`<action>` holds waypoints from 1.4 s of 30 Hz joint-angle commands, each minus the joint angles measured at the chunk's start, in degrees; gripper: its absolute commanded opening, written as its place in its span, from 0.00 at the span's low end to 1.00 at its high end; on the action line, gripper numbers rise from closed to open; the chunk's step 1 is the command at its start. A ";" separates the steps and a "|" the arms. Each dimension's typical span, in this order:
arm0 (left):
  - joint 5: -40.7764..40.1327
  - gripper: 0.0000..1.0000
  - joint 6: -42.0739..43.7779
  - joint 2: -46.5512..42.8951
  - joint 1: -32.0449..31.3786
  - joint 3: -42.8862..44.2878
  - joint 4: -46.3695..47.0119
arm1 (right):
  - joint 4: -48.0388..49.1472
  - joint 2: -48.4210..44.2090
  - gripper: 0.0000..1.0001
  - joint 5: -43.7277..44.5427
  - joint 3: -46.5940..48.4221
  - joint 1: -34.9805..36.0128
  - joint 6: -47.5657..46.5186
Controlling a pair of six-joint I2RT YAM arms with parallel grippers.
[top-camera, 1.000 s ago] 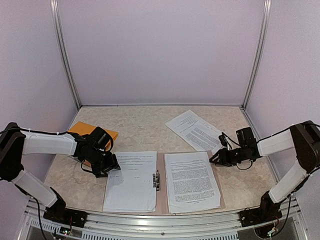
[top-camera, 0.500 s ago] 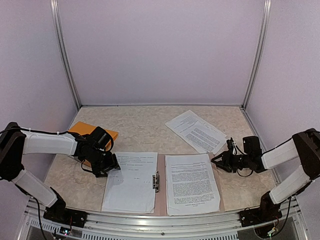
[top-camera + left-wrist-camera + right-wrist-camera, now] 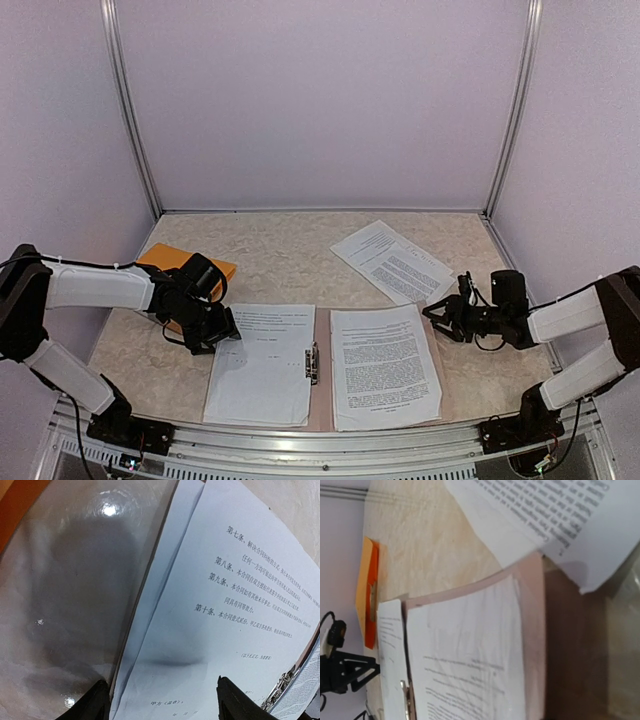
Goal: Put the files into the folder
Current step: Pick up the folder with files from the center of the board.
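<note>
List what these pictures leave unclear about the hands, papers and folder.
- Right hand: fingers outside the right wrist view, too small from above to tell how far open.
- Folder: top view, mostly covered by sheets; only pink edges show.
- Orange item: top view, partly behind the left arm.
- Loose sheet: print too small from above, blurred at the right wrist.

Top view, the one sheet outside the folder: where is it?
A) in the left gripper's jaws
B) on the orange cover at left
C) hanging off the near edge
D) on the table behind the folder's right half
D: the loose sheet lies flat and angled on the tabletop at far right, just behind the right half of the open folder.
</note>
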 commanded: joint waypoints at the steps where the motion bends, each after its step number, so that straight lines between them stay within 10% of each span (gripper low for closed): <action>1: 3.45 0.70 0.02 4.13 -1.45 -2.01 5.16 | 2.55 -1.37 0.53 -3.28 -1.59 1.86 3.34; 42: 3.57 0.70 -0.10 4.15 -1.36 -3.32 5.87 | -6.02 -4.95 0.73 12.55 -4.57 1.87 5.33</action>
